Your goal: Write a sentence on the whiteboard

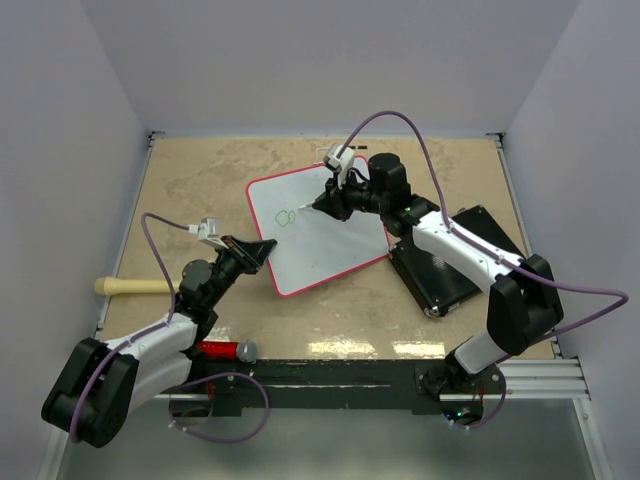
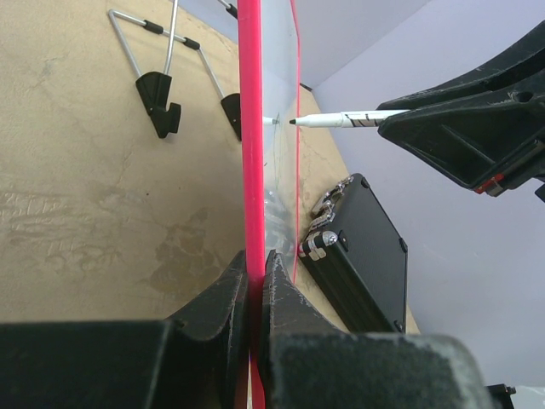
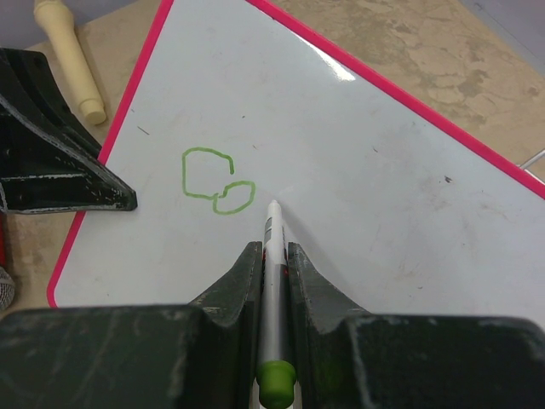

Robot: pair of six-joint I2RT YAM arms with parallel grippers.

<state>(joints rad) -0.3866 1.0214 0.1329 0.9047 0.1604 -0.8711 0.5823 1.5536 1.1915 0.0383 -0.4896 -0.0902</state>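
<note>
Bare tabletop [image 1: 200, 180] beyond the whiteboard [image 1: 320, 240]; black case [image 1: 432, 287] just right of it, wooden handle [image 1: 130, 286] far left.

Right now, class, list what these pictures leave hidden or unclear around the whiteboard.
Left wrist: the whiteboard is edge-on, its writing unseen.
Top: the red object is partly behind the left arm.
Top: the black case is partly covered by the right arm.
Right wrist: the wooden handle runs off the top edge.

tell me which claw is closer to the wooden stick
Left. The left claw grips the whiteboard edge nearest the wooden stick; the right claw holds a pen farther off, over the board.
</note>
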